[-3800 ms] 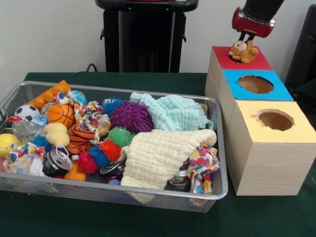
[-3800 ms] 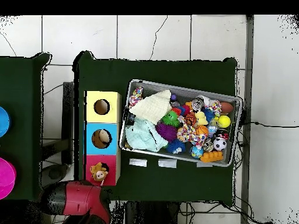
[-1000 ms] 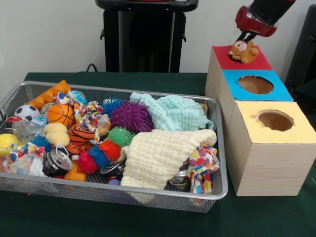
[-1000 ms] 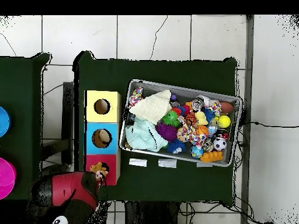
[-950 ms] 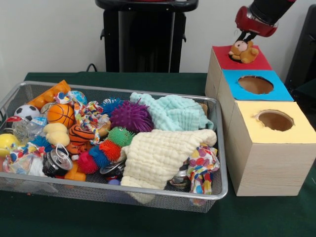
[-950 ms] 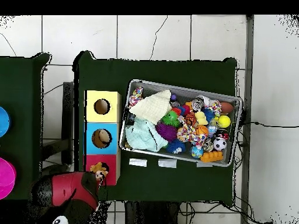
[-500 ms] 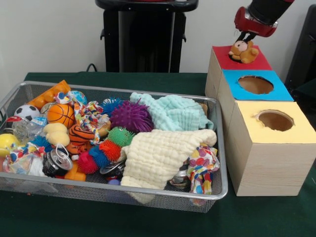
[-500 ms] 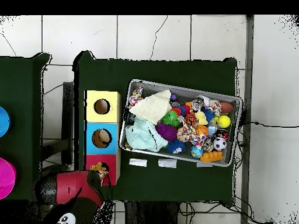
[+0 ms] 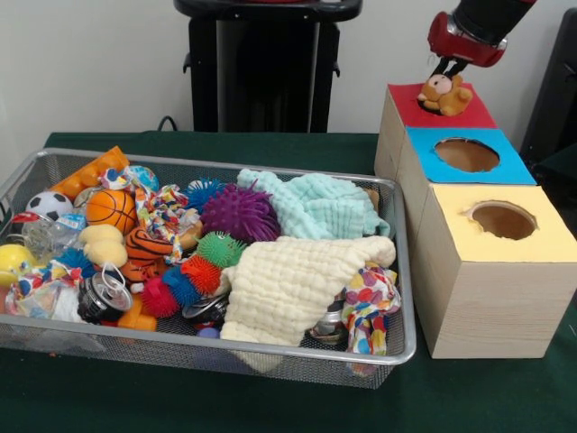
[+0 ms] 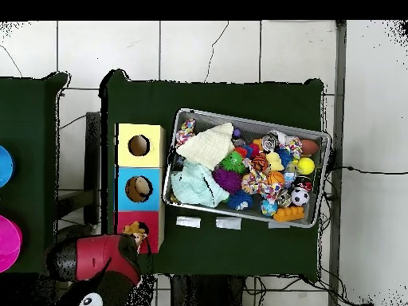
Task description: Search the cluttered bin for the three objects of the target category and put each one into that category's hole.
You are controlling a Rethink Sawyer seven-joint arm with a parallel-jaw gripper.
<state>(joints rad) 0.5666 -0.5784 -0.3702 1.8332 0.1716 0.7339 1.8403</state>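
Note:
The tan-orange plush bear lies on the red top of the far plywood box and covers its hole. My gripper hangs just above the bear's head, close to or touching it. In the overhead view the bear shows at the red box's edge beside the red arm. The wire-mesh bin is full of clutter. In it, at the left, lie the orange black-striped tiger and the pale yellow plush.
The blue-surrounded hole and the yellow-surrounded hole are on the nearer boxes. The bin also holds a basketball, a purple spiky ball, a mint cloth and a cream cloth. The black pedestal stands behind.
The arm has shifted and tilted slightly over the red box, with the gripper a little higher. The bear stays in the same spot on the red top.

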